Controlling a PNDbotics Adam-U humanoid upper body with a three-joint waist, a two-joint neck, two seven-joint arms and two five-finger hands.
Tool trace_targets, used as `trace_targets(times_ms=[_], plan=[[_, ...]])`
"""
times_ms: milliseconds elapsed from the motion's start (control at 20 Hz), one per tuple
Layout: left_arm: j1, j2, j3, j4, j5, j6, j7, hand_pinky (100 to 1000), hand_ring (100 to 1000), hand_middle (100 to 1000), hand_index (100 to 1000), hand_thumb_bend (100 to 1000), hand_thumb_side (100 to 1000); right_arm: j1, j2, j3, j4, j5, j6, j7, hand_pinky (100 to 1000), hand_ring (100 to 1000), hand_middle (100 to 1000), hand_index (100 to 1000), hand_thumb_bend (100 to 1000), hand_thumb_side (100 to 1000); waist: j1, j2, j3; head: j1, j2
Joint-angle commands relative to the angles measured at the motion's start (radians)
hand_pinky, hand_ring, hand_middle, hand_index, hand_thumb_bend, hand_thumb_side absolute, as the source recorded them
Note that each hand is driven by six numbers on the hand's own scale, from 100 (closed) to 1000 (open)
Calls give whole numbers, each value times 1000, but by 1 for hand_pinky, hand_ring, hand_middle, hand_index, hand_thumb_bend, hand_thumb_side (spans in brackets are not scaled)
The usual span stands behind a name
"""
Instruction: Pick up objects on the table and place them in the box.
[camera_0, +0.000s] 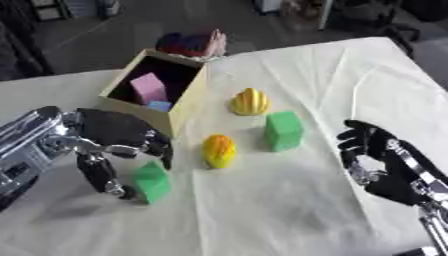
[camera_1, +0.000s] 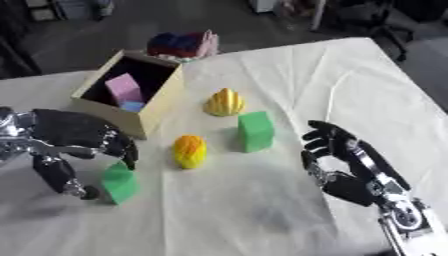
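Observation:
A tan wooden box (camera_0: 189, 107) stands open at the back left, with a pink block (camera_0: 149, 88) and a small light-blue piece (camera_0: 160, 105) inside it. On the white cloth lie a yellow ribbed shape (camera_0: 250, 102), a yellow-orange rounded object (camera_0: 219, 150) and an upright green block (camera_0: 284, 131). A second green block (camera_0: 153, 182) sits near the front left. My left hand (camera_0: 109, 132) arches over it, thumb just short of its left side and fingers curled down over its top. My right hand (camera_1: 337, 165) hovers at the right, fingers relaxed, holding nothing.
A red, blue and pink bundle (camera_0: 191, 44) lies just behind the box at the table's far edge. The white cloth (camera_0: 289, 210) covers the table. Dark floor and furniture lie beyond the far edge.

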Motion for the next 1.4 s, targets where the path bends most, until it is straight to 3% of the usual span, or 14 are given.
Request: trace_targets(times_ms=[50, 500, 750, 900, 1100, 1400], plan=[[-17, 8, 42, -2, 11, -86, -167, 802, 776, 781, 814, 471, 135, -7, -19, -4, -12, 2, 0, 2, 701, 741, 736, 925, 176, 336, -6, -16, 1, -4, -4], [-22, -53, 35, 75, -9, -95, -214, 813, 789, 803, 831, 499, 129, -6, -16, -3, -10, -1, 0, 7, 701, 741, 736, 925, 171, 338, -13, -12, 0, -4, -5], [-20, -64, 20, 101, -22, -115, -214, 806, 772, 778, 813, 465, 100, -6, -16, -3, -10, -2, 0, 8, 702, 741, 736, 925, 170, 338, -12, -12, -1, -4, -5], [-18, -70, 20, 111, -16, -118, -214, 783, 724, 709, 759, 431, 100, -6, -15, -3, -9, -2, 0, 8, 702, 741, 736, 925, 169, 338, -12, -12, -2, -5, -6], [-19, -69, 41, 109, 10, -103, -214, 723, 589, 553, 636, 353, 100, -5, -15, -4, -8, -2, 1, 7, 702, 741, 736, 925, 166, 338, -13, -13, 0, -8, -7], [-29, -12, 129, 29, 91, -35, -180, 716, 556, 514, 598, 353, 100, -3, -16, -7, -7, -1, 1, 5, 702, 740, 736, 925, 165, 339, -12, -16, 5, -14, -9]])
